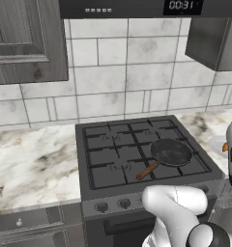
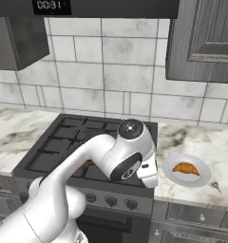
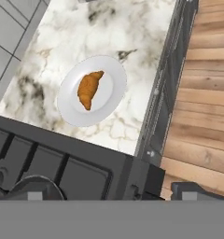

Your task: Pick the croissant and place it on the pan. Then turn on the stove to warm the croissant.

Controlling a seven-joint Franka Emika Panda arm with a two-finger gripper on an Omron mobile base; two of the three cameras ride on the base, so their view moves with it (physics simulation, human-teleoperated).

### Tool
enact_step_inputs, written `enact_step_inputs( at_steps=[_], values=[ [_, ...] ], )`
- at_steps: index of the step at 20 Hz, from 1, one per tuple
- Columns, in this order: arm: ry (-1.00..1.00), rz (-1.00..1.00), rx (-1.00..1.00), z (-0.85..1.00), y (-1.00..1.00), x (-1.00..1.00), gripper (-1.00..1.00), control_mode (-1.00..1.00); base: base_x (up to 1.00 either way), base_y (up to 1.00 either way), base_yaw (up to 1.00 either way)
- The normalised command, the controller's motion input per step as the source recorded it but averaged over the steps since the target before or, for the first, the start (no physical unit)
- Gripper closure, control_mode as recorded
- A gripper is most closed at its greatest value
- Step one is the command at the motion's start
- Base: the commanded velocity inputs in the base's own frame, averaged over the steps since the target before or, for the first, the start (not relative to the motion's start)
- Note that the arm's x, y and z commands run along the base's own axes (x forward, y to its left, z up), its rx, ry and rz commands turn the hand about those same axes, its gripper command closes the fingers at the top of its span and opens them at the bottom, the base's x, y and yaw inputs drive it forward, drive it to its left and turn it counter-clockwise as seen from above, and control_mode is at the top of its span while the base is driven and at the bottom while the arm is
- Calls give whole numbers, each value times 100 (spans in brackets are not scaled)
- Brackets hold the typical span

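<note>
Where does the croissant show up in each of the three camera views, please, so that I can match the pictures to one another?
Left base view: the croissant is an orange sliver at the far right edge, mostly hidden by the arm.
Right base view: lower right, on the white plate, on the counter right of the stove.
Hand view: upper left of centre, on the plate.
Shared landmark: the white plate.
</note>
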Motion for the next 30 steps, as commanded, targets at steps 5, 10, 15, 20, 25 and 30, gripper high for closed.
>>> enact_step_inputs(
  at_steps=[5, 10, 15, 20, 25, 30],
  values=[
    [0, -8, 6, -14, -25, 22, -100, -100, 0, 0, 0],
    [0, -4, 8, -9, -26, 18, -100, -100, 0, 0, 0],
    [2, -1, 10, -7, -30, 19, -100, -100, 0, 0, 0],
    [4, 0, 10, -6, -20, 17, -100, -100, 0, 0, 0],
    [7, 1, 8, -10, -14, 18, -100, -100, 0, 0, 0],
    [7, 6, 6, -15, -5, 17, -100, -100, 0, 0, 0]
  ],
)
